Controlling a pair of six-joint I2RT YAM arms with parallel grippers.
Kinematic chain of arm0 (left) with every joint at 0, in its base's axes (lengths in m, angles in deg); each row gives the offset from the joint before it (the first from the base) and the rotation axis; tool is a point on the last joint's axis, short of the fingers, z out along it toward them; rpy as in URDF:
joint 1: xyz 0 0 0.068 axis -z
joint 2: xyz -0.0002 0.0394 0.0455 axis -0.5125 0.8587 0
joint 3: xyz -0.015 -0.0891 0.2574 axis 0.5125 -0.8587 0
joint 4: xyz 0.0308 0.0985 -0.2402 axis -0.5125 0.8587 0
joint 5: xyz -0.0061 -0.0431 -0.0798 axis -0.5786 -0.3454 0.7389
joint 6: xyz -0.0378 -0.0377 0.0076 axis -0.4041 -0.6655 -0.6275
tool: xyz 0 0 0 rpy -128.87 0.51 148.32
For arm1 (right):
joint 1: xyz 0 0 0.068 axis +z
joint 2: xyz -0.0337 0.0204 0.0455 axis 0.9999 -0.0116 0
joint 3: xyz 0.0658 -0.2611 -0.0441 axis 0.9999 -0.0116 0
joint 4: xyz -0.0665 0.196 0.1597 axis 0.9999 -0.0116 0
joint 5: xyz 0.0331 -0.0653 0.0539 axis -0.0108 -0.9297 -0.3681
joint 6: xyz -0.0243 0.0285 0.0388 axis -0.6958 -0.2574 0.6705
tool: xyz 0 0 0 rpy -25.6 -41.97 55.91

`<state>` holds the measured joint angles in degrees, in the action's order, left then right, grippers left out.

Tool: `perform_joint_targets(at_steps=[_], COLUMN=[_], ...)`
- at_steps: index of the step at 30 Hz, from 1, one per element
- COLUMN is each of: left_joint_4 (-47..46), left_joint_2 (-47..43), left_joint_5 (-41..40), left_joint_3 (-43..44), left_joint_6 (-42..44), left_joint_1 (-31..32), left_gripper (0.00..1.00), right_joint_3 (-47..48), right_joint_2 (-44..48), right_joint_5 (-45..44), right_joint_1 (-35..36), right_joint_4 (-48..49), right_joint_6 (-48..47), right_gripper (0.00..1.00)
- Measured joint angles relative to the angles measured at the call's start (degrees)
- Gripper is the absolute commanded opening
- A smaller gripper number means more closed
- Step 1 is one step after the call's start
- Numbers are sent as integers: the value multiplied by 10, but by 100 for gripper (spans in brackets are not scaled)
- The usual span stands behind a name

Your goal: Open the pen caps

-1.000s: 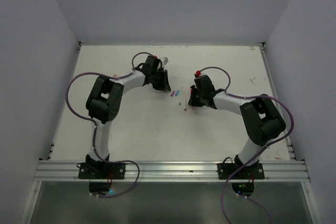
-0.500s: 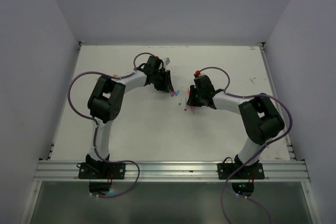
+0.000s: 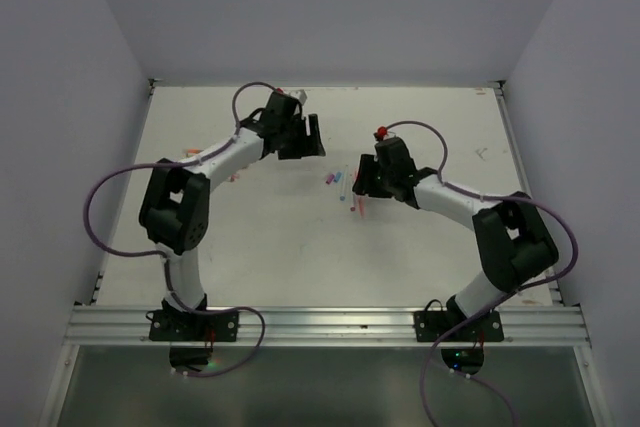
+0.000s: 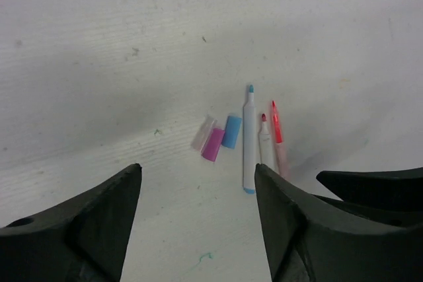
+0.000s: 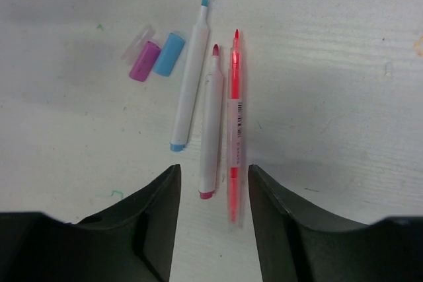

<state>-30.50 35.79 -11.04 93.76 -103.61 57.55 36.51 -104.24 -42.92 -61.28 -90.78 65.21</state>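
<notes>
Three uncapped pens lie side by side on the white table: a blue-tipped pen [image 5: 190,77], a pink-tipped pen [image 5: 211,123] and a red pen [image 5: 234,117]. Left of them lie loose pen caps: a purple cap [image 5: 143,61], a blue cap [image 5: 169,54] and a pale clear cap [image 5: 137,43]. My right gripper [image 5: 213,170] is open just above the pens' near ends, touching neither. My left gripper [image 4: 197,167] is open over bare table, short of the purple cap [image 4: 213,144] and blue cap [image 4: 231,131]. From above, the pens [image 3: 346,189] lie between the left gripper [image 3: 312,139] and right gripper [image 3: 362,183].
The right gripper's black body [image 4: 373,189] shows at the right edge of the left wrist view. The table [image 3: 250,237] is walled on three sides, with a metal rail [image 3: 320,325] along its near edge. Small ink marks dot the surface.
Both grippers have opened. The left arm has risen higher above the table. The red pen now lies on the table under the right gripper.
</notes>
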Motion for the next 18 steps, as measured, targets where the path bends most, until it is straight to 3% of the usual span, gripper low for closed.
perform_joint_targets(at_steps=[6,8,12,18], left_joint_4=[24,29,48,99], left_joint_2=[-142,-185,-246,-275], left_joint_5=[-73,-97,-156,-245], left_joint_3=[-36,-61,-124,-181], left_joint_6=[-40,-56,-89,-148], left_joint_1=[-29,-56,-118,-198], left_gripper=[93,100,100,89], right_joint_3=[13,21,24,13], right_joint_2=[110,148,216,305], right_joint_5=[-19,-29,-45,-71], right_joint_1=[0,0,0,0], right_joint_4=[-36,-48,-65,-84], right_joint_6=[-15,-24,-41,-62], right_gripper=[80,86,97,98])
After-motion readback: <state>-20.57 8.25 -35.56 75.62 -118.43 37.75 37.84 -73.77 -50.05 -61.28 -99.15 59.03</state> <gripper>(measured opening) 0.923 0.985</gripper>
